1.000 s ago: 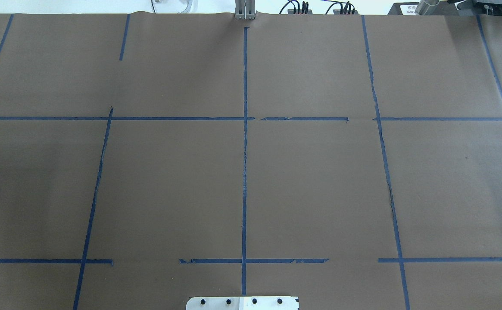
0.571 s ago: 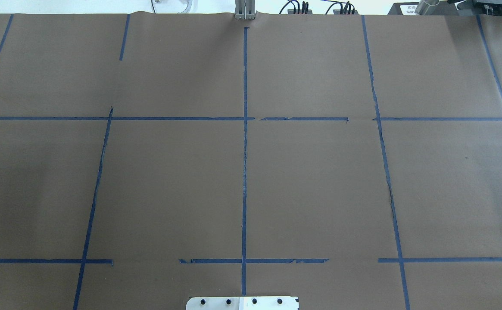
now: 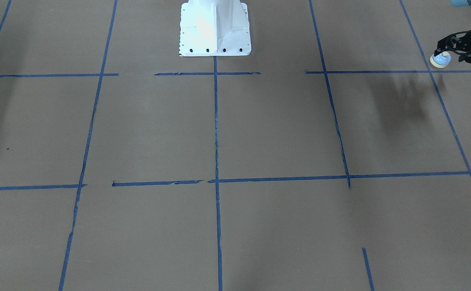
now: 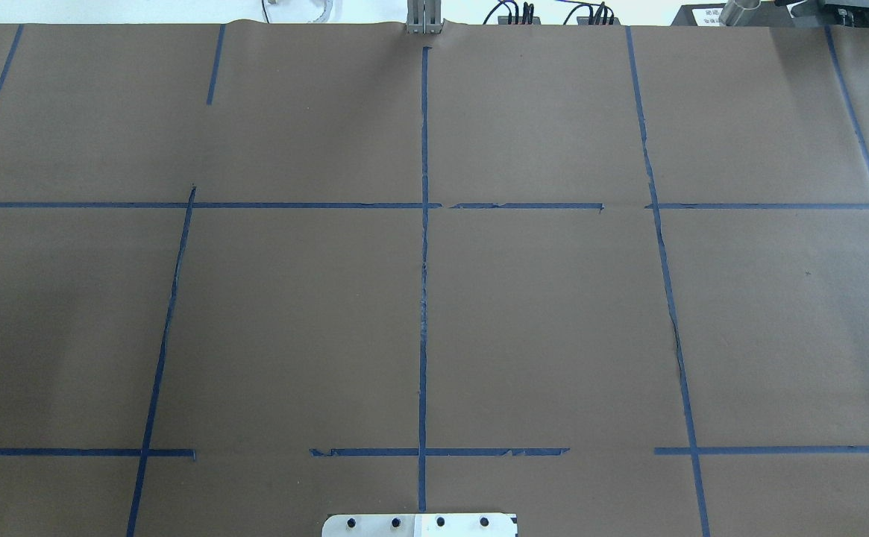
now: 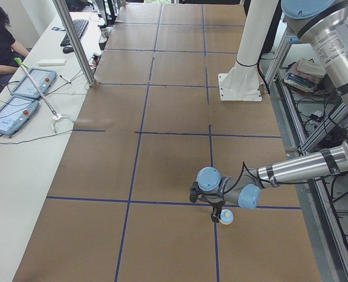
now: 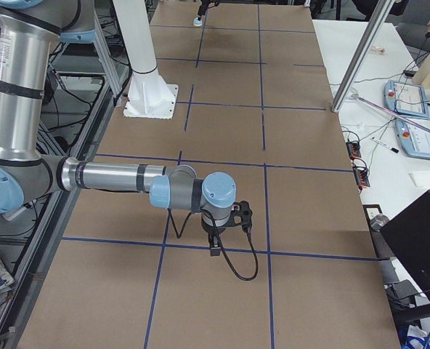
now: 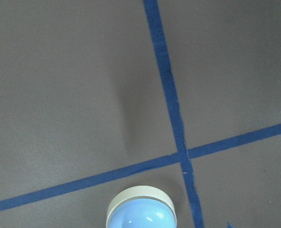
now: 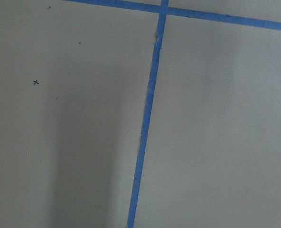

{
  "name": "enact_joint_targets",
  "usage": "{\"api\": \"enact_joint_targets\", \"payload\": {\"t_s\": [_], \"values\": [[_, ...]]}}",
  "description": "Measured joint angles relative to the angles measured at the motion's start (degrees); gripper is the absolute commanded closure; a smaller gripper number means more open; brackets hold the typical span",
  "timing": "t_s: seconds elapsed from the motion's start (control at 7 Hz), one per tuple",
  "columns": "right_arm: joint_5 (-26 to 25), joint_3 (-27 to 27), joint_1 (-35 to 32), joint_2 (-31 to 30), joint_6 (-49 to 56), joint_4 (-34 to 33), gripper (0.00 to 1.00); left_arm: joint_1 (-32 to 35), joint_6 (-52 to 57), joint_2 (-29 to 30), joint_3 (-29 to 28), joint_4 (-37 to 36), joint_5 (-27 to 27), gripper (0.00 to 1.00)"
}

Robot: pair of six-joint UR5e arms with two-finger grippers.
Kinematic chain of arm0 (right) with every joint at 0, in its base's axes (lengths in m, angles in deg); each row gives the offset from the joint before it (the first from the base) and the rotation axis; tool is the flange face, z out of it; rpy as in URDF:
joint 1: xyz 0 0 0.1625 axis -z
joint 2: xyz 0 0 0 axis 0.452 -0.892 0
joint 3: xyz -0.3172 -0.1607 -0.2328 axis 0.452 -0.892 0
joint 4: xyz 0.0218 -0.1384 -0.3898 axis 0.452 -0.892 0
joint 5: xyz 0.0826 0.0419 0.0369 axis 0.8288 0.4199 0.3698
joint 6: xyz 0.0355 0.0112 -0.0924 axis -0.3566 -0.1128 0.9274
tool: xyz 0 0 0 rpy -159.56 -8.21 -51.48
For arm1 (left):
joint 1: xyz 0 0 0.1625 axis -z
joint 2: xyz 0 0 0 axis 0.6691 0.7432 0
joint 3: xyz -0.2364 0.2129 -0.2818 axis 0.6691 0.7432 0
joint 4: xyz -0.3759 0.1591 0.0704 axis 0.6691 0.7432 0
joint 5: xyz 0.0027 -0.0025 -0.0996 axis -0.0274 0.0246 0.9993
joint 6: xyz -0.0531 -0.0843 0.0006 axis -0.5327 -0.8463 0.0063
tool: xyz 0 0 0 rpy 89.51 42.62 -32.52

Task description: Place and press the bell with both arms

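The light-blue bell (image 3: 440, 60) with its cream base ring sits near my left gripper (image 3: 442, 54), which is open above the brown table at the front-facing view's top right. The exterior left view shows the bell (image 5: 226, 217) at the tip of the near arm's gripper (image 5: 217, 212), over a tape crossing. The left wrist view shows the bell (image 7: 141, 212) at its bottom edge. My right gripper (image 6: 214, 246) points down at the table in the exterior right view only; it is open. Neither gripper shows in the overhead view.
The white pedestal (image 3: 215, 28) stands at the robot's side of the table. Blue tape lines (image 4: 424, 261) divide the brown paper cover. A person (image 5: 0, 44) and tablets (image 5: 12, 111) are at a side bench. A post (image 6: 360, 54) and a monitor (image 6: 418, 240) stand beside the table.
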Motion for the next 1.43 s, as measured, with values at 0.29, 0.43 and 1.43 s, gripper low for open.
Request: {"api": "enact_joint_targets", "payload": {"t_s": [0.29, 0.43, 1.43], "values": [[-0.02, 0.0, 0.0, 0.0, 0.0, 0.0, 0.0, -3.06, -2.43, 0.05, -4.14, 4.96, -2.11, 0.0], [-0.04, 0.0, 0.0, 0.0, 0.0, 0.0, 0.0, -3.77, -2.75, 0.05, -5.18, 5.92, -2.63, 0.0], [-0.07, 0.01, 0.0, 0.0, 0.09, 0.02, 0.0, -9.08, -7.06, 0.71, -5.84, 6.48, -2.52, 0.47]]}}
